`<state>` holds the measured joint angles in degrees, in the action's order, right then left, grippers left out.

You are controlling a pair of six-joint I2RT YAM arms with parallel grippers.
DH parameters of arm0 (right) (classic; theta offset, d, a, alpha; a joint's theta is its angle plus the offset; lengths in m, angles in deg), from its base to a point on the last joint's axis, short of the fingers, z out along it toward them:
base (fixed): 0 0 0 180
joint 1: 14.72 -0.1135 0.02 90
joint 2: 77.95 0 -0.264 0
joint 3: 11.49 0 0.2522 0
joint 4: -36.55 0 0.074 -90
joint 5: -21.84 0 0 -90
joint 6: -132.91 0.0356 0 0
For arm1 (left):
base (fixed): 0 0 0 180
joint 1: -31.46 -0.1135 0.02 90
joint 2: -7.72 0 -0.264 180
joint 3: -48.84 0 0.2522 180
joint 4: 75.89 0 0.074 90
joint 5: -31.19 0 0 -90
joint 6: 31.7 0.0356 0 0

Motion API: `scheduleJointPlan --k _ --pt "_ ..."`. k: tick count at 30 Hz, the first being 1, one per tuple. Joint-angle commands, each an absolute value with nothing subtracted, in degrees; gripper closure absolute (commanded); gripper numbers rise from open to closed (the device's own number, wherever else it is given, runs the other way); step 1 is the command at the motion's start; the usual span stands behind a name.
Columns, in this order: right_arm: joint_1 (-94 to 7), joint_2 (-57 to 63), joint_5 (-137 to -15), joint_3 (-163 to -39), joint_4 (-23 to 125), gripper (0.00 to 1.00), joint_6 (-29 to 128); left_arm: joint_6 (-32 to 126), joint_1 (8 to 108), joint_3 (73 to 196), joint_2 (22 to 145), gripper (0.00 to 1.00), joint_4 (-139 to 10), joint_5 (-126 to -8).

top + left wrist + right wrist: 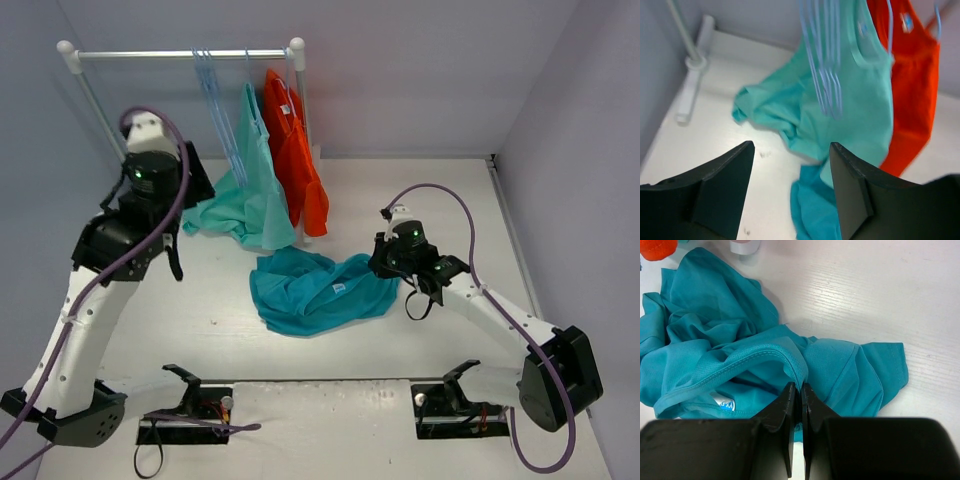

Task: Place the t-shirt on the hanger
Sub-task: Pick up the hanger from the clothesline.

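Note:
The deep teal t-shirt (315,290) lies crumpled on the white table, its white label showing inside the collar (722,401). My right gripper (384,263) is at the shirt's right edge, shut on a fold of the collar hem (800,386). Several pale-blue hangers (215,100) hang on the rail at the back; in the left wrist view they show blurred (822,75). My left gripper (200,185) is raised in front of the rack's left half, open and empty (790,145), facing the hangers, with a corner of the t-shirt (815,210) below it.
A white rail rack (180,54) stands at the back left, its foot (690,95) on the table. A mint-green garment (245,200) and an orange garment (295,160) hang from it on hangers, the mint one trailing onto the table. Walls close in on the left, the back and the right.

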<state>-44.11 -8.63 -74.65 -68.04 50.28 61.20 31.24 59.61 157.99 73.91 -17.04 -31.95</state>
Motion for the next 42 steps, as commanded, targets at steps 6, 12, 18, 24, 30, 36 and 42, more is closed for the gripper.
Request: scheduleJointPlan --k 6,12,18,24,30,36,42 --pt "-44.9 -8.8 -76.3 -71.8 47.7 1.00 60.4 34.2 43.4 176.0 89.1 0.45 -17.2 -41.7" --pt "-45.1 -9.7 -77.9 -71.0 47.6 1.00 60.4 36.9 41.7 183.3 98.4 0.45 -19.3 -43.3" --pt "-45.3 -11.1 -79.0 -69.5 47.6 1.00 60.2 37.3 41.7 183.9 102.0 0.45 -22.8 -44.8" --pt "-45.3 -12.5 -79.4 -68.0 47.7 1.00 60.0 37.9 41.7 184.8 104.9 0.45 -24.5 -45.2" --pt "-45.3 -13.1 -79.9 -67.5 47.7 1.00 60.2 37.2 41.7 184.4 106.2 0.45 -26.2 -45.6" --pt "-45.3 -13.4 -79.9 -67.3 47.7 1.00 60.0 37.0 41.7 184.9 107.9 0.45 -27.1 -45.0" --pt "-45.3 -13.9 -79.9 -66.9 47.7 1.00 60.0 36.7 41.7 185.5 109.2 0.45 -27.7 -44.7"
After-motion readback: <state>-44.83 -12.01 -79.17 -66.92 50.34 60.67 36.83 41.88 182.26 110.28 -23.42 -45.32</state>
